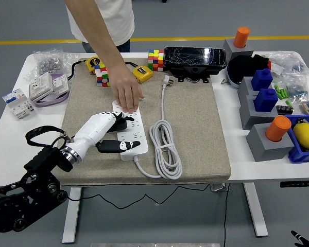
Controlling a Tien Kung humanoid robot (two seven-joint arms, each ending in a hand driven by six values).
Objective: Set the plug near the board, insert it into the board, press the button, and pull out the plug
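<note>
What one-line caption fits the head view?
Robot's left hand grips a black plug at the white power strip while a person's hand steadies its far end.

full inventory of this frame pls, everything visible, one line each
power strip: 1, white, centre of mat, under both hands
coiled cord: 1, white, right of strip, its plug at mat's far edge
black plug: 1, on the strip at the left hand's fingers
mat: 1, beige, on white table
puzzle cubes: 2, multicoloured, far side
tape measures: 2, yellow, far side
black case: 1, far centre
sockets and bags: several, white, left end
blocks: grey and blue, with orange cylinders, right end
yellow object: 1, in blue bin, right edge
person's hand: 1, pressing the strip's far end
left hand: 1, white and black, on the strip
</note>
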